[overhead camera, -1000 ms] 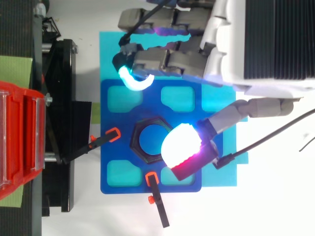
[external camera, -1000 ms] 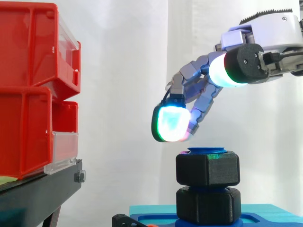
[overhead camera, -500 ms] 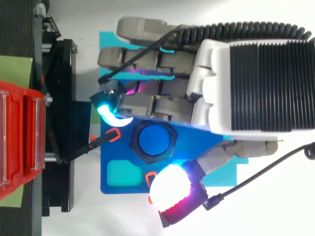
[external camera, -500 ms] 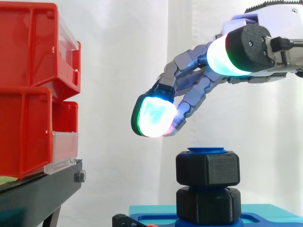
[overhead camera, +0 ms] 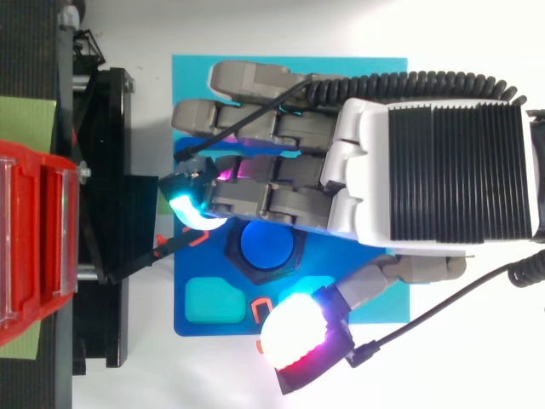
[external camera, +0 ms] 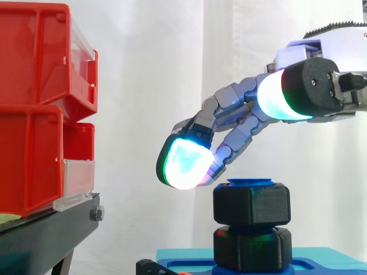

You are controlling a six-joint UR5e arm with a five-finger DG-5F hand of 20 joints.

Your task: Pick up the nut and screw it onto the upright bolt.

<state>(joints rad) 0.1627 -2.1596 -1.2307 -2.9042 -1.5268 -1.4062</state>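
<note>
Hand spread, fingers loosely extended and holding nothing, hovering just above and left of the black nut, which sits near the top of the upright blue bolt; nut judged rigid, light plastic, best gripped across opposite flat sides.

Arm reached in level from the right. Hand was palm-down, fingers fwd, relaxed w/ slight bend, gripping nothing. Thumb was splayed apart, pad glowing white-cyan.
</note>
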